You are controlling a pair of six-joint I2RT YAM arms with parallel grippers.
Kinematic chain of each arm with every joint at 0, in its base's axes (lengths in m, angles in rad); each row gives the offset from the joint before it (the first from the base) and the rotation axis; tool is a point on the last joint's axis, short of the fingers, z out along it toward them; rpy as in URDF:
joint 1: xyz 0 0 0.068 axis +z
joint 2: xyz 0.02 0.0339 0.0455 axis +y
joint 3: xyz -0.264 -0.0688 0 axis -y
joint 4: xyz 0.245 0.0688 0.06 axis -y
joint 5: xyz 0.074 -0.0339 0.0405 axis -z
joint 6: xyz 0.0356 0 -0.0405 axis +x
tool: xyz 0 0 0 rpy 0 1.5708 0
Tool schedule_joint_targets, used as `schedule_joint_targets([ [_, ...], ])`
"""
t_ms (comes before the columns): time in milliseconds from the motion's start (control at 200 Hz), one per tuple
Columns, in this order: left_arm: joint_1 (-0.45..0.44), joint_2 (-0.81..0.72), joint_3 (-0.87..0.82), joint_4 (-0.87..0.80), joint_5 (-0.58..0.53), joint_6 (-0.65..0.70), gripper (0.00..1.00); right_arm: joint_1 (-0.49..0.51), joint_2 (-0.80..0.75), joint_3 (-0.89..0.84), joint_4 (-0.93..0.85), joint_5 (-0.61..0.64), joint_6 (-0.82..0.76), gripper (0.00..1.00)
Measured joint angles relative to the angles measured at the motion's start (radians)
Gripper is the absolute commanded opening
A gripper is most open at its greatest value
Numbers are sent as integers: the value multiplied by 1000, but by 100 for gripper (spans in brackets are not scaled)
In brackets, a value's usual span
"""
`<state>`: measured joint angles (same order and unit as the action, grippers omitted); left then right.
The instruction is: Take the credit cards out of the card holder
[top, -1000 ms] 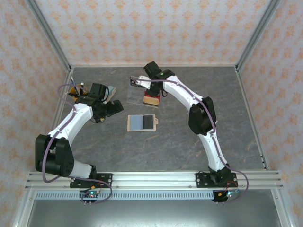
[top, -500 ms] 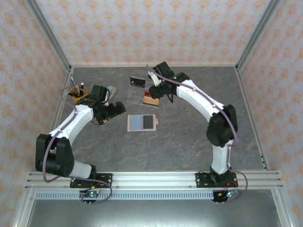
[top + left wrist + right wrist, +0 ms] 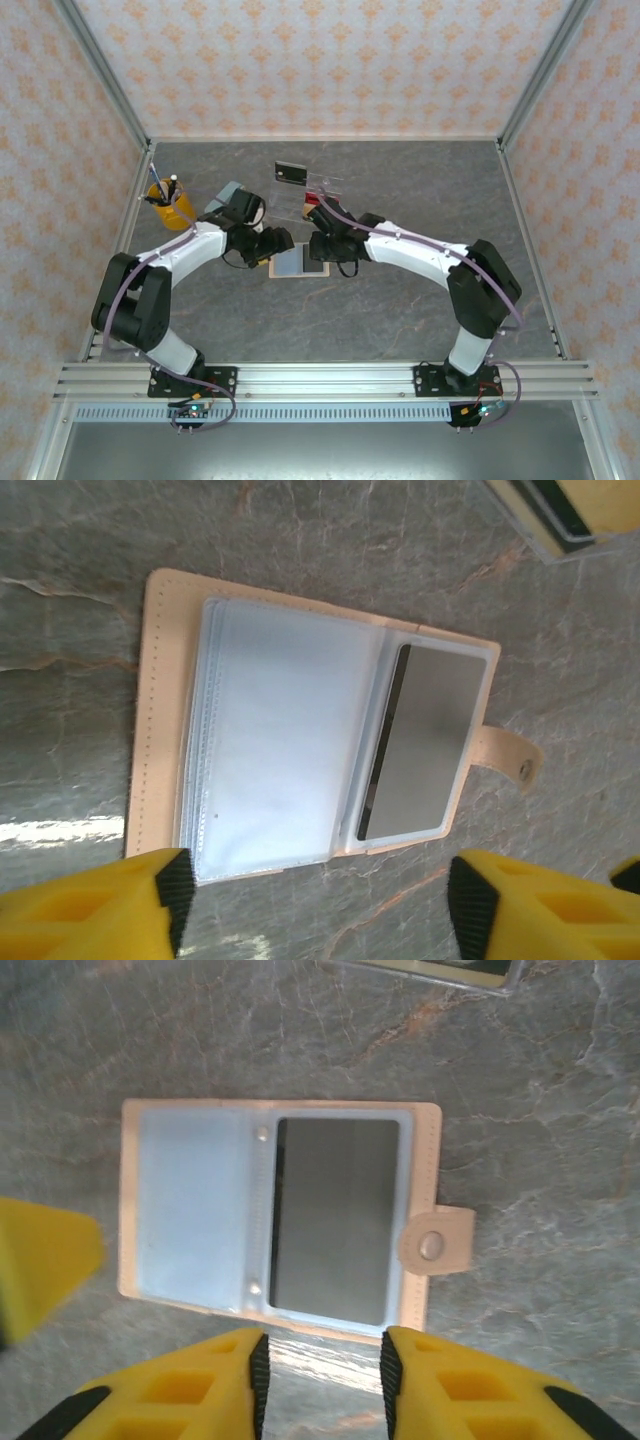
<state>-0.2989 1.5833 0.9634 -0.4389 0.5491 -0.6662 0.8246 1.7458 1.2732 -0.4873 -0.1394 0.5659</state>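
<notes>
The card holder [image 3: 294, 263] lies open and flat on the grey table, tan rim up, its closing tab [image 3: 436, 1243] pointing right. A dark grey card [image 3: 335, 1218] sits in its right-hand clear pocket [image 3: 420, 742], and the left-hand sleeves [image 3: 280, 735] look pale and blank. My left gripper [image 3: 315, 900] hovers open at the holder's near edge with bare table between its fingers. My right gripper [image 3: 322, 1385] is open by a narrower gap just below the grey card's pocket, holding nothing. From above, the left gripper [image 3: 272, 245] and right gripper [image 3: 322, 250] flank the holder.
A clear plastic tray [image 3: 305, 195] holding a couple of cards stands just behind the holder. A black card [image 3: 291, 172] lies further back. A yellow cup of pens [image 3: 170, 206] and a blue-grey block [image 3: 225, 197] stand at the left. Metal frame posts line the table's sides.
The right arm came forward from the tray down to the holder's right side. The left arm swung right from beside the cup to the holder's left side, its jaws narrowing somewhat.
</notes>
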Motion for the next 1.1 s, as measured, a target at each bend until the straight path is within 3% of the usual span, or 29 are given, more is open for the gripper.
schedule_joint_targets([
  [270, -25, 51, 0, 62, 39, -44, 37, 2, 151, 56, 17, 48, 79, 13],
  [666, -61, 140, 31, 111, 95, -63, 24, -3, 215, 98, 14, 77, 92, 23],
  [1101, -68, 230, 102, 129, 120, -69, 19, -33, 216, 47, 54, 53, 109, 19],
])
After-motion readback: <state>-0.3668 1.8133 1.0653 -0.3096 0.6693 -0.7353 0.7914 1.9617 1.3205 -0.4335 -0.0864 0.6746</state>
